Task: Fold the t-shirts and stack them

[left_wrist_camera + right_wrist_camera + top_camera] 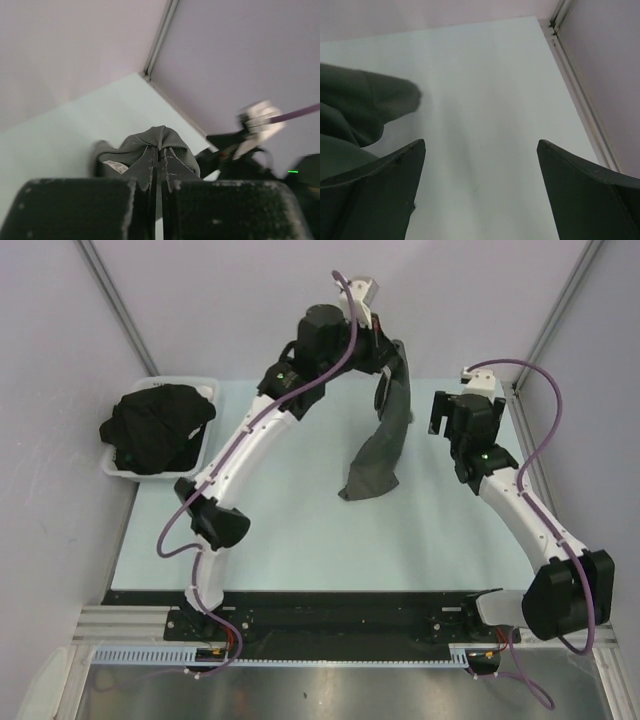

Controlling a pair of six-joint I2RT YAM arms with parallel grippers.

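My top view looks down from above and behind the bases (205,620) onto the whole table (300,540). My left wrist view sits tight behind its fingers (75,210), facing the far corner (146,74). My right wrist view hangs near the table. All share the shirt (375,465).

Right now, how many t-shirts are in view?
2 for certain: a charcoal grey t-shirt hangs from the shut left claw, far centre; a black t-shirt heap fills the white tray, far left, and may hide more.
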